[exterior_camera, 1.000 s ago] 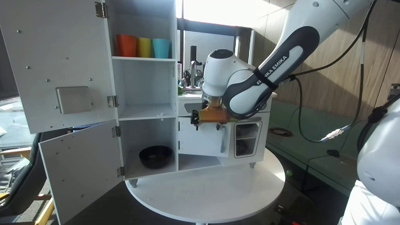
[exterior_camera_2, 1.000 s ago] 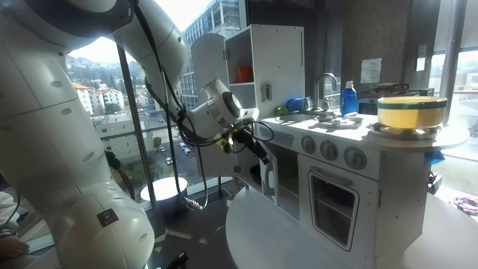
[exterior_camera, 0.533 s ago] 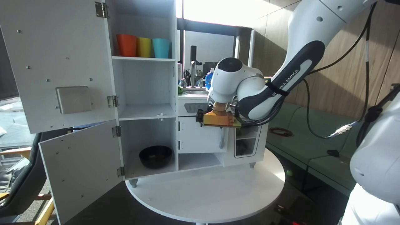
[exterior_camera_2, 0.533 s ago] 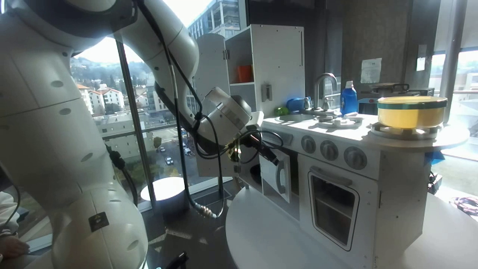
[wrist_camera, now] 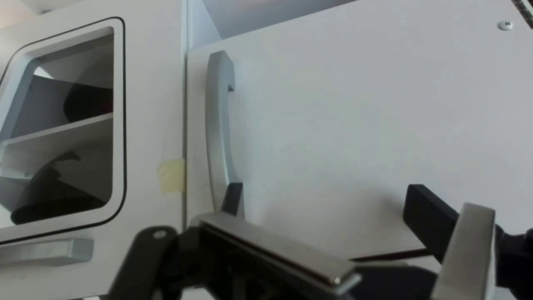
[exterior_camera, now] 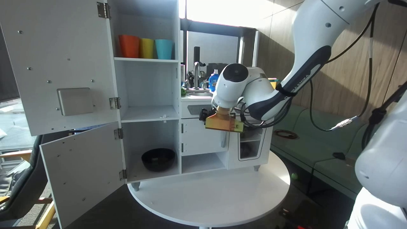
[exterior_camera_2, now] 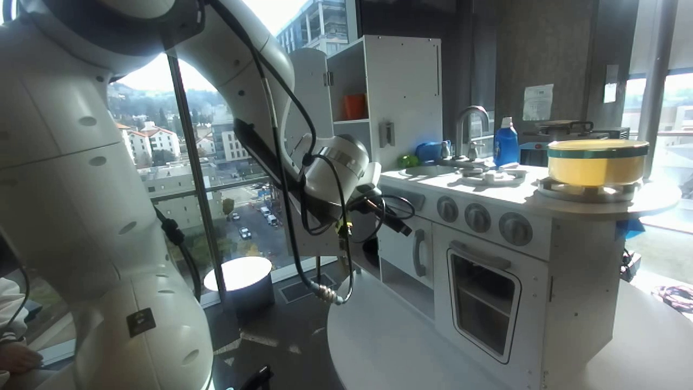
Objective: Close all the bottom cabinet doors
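1. Middle lower door (exterior_camera_2: pixel 398 252): located next to the oven door (exterior_camera_2: pixel 482 303); stands flush, or nearly flush, with the front of the toy kitchen (exterior_camera_2: pixel 579 271).
2. End lower door (exterior_camera: pixel 84 171): stands wide open; a black bowl (exterior_camera: pixel 158 159) sits in the compartment (exterior_camera: pixel 149 135) beside it.
3. Upper door (exterior_camera: pixel 60 63): also open, above the end lower door.
4. Gripper (wrist_camera: pixel 325 187): positioned in front of the middle lower door.
5. Fingers (wrist_camera: pixel 431 217): spread wide, with that door showing through the gap. In the wrist view, one fingertip overlaps the gray handle (wrist_camera: pixel 217 125); contact cannot be confirmed.
6. Arm (exterior_camera: pixel 308 41): "EMIKA" is legible on the dark band (exterior_camera: pixel 321 54); the lettering ahead of it is partly covered by a black strap (exterior_camera: pixel 285 90).
7. Square label (exterior_camera_2: pixel 141 322) on the arm: dark, with a light symbol too small to make out.
8. Wall sheet (exterior_camera_2: pixel 538 103): print too small to read.
9. Blue bottle (exterior_camera_2: pixel 505 143): stands on the countertop (exterior_camera_2: pixel 476 192); any brand is illegible.
10. Tabletop (exterior_camera: pixel 210 200): round and white; carries the toy kitchen.
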Controlling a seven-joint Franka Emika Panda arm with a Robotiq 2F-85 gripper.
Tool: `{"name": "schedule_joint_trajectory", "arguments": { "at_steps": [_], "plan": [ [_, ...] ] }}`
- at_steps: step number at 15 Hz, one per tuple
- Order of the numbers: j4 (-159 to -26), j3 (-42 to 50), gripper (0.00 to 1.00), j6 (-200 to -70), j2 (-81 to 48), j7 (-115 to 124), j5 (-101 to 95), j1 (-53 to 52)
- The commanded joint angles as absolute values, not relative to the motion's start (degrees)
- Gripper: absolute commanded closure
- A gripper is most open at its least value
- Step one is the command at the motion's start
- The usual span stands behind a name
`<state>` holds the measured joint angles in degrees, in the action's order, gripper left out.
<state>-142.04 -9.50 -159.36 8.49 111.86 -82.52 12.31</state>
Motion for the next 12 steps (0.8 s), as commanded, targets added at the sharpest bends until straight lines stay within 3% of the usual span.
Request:
{"name": "schedule_joint_trajectory", "arguments": {
  "at_steps": [1,4,5,9,12],
  "plan": [
    [-139.92,-10.28,0.0,-156.98,7.02,118.65,-87.69,12.45],
    [-144.25,-9.99,0.0,-160.08,8.72,107.53,-74.24,10.95],
    [-146.33,-6.18,0.0,-160.34,9.6,103.24,-68.63,5.78],
    [-152.73,-7.47,0.0,-162.15,10.16,88.53,-48.85,-2.49],
    [-151.45,-4.31,0.0,-157.63,8.3,79.92,-33.84,-16.01]
  ]
}}
